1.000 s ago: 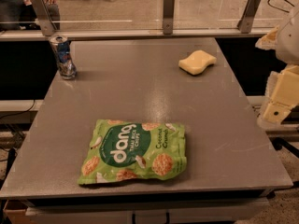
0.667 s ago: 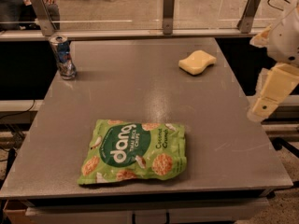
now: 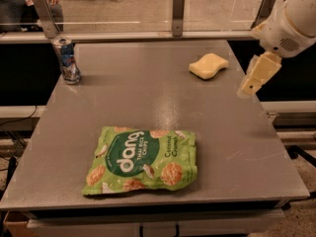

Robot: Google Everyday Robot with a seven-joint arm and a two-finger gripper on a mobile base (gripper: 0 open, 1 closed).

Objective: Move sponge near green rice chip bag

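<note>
Three things lie on the grey table (image 3: 237, 147), and the gripper (image 3: 251, 85) hangs above its edge on the camera's right, holding nothing. Its spread cannot be told from this angle. The sponge (image 3: 208, 65) lies flat near the gripper's tip, a little beyond it toward the glass barrier and inward over the table, not touching it. The green rice chip bag (image 3: 142, 160) lies flat well away from the gripper, toward the near edge, with bare tabletop between it and the sponge. A blue-and-silver drink can (image 3: 66, 60) stands upright at the far corner on the camera's left. The gripper tilts downward beside the sponge, probably because it is approaching to pick it up. The carry to the bag is not yet begun.
</note>
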